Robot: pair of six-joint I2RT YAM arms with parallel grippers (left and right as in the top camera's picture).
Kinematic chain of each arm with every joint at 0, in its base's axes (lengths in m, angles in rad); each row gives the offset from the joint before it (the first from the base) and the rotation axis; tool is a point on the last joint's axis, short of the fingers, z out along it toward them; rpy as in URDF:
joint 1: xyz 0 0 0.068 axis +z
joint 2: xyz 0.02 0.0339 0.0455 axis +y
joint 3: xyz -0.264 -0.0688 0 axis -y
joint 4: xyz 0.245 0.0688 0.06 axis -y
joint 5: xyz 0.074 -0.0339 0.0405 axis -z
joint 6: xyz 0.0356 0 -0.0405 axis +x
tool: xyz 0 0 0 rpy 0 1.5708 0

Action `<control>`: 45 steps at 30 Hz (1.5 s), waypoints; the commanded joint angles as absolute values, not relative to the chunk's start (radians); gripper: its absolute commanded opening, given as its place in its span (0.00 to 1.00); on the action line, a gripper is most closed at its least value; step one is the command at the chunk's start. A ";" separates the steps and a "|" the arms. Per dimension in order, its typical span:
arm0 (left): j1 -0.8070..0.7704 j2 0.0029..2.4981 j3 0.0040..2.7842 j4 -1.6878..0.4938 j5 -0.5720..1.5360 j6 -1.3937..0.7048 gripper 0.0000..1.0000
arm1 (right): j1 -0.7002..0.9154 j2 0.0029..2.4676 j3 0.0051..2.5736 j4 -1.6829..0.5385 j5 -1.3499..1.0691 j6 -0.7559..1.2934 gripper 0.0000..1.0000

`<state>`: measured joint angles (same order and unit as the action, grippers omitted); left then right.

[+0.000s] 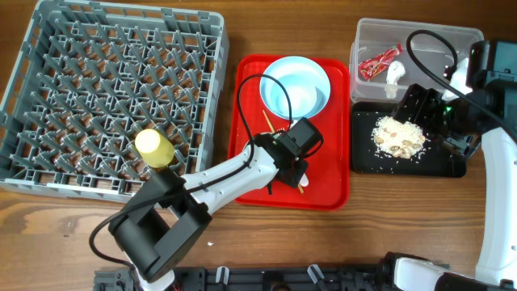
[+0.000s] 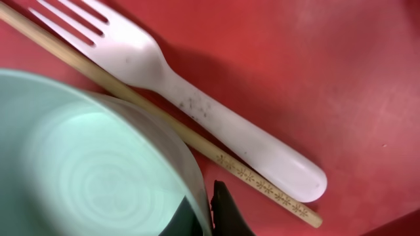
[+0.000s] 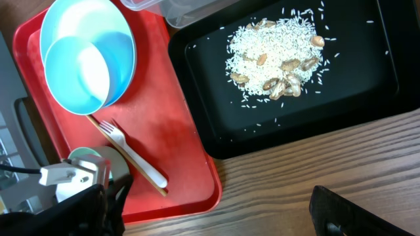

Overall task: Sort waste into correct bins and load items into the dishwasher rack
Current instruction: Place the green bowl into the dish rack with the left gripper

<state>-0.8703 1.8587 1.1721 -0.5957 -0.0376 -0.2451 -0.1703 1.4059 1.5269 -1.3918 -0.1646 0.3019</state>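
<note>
My left gripper is over the red serving tray. In the left wrist view it is shut on the rim of the pale green bowl, one finger inside and one outside. The white fork and a wooden chopstick lie beside it on the tray. The pale blue bowl sits at the tray's far end. The yellow cup stands in the grey rack. My right gripper is open and empty, above the black tray holding crumbs. The white plate is out of view.
The clear tub at the back right holds the red wrapper and the white scrap. The right wrist view shows the red tray and the black tray almost edge to edge.
</note>
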 commanded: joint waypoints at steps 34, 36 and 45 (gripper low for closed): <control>0.317 1.822 1.205 -0.150 1.392 -0.060 0.04 | -0.172 1.390 1.546 -1.417 -0.180 0.288 1.00; 0.342 1.846 1.205 -0.143 1.391 -0.060 0.04 | -0.172 1.390 1.546 -1.420 -0.180 0.288 1.00; 0.407 1.914 1.205 -0.153 1.399 -0.060 0.04 | -0.172 1.390 1.546 -1.431 -0.180 0.290 1.00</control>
